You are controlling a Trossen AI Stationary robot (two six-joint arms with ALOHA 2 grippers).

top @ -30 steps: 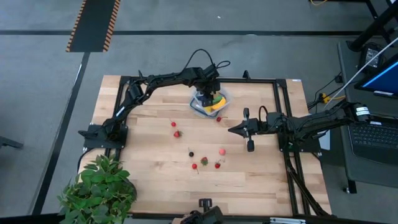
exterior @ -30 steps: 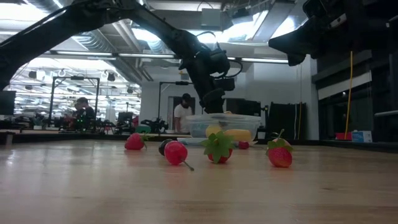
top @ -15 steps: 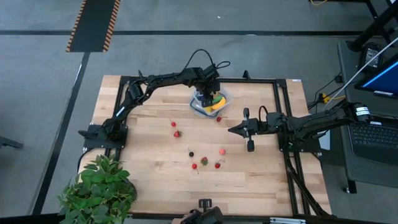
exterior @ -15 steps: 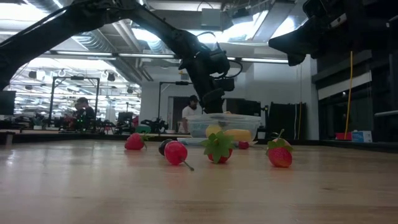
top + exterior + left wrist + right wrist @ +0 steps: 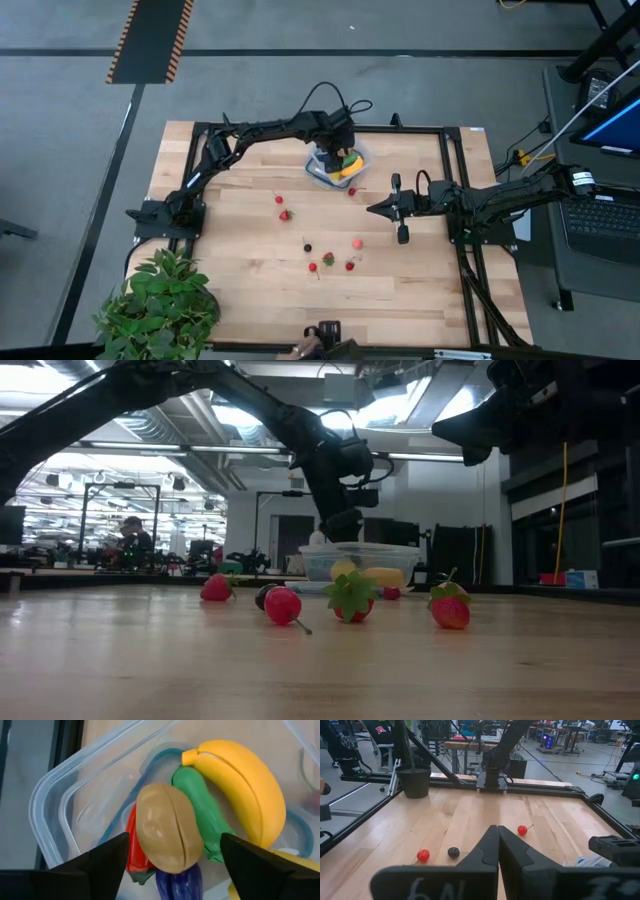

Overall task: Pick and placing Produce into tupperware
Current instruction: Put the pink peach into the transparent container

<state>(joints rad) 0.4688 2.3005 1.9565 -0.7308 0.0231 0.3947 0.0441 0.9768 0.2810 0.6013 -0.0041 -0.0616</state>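
Through my left wrist camera, my left gripper [image 5: 172, 865] hangs right over the tupperware [image 5: 60, 800], fingers [image 5: 100, 862] spread wide and holding nothing. Just below lie a tan potato-like piece [image 5: 167, 835] on top of a red pepper [image 5: 134, 852] and a dark blue piece [image 5: 180, 882] that is cut off at the frame edge, with a green cucumber [image 5: 205, 820] and a yellow banana [image 5: 245, 795] beside them. None of that detail reads from overhead: there the tupperware [image 5: 338, 166] is mostly covered by my left gripper [image 5: 333, 147], with only yellow and green showing.

My right gripper [image 5: 498, 845] is clenched shut and empty, waiting above the table [image 5: 240, 290] to the right of the scattered berries. Past its fingers I see a red berry [image 5: 423, 855], a dark round berry [image 5: 453, 852] and another red berry [image 5: 522, 829].

The low camera alone shows the strawberries [image 5: 350, 600] up close, with the tupperware [image 5: 362, 560] behind them. A person [image 5: 131, 537] sits far back in the room.
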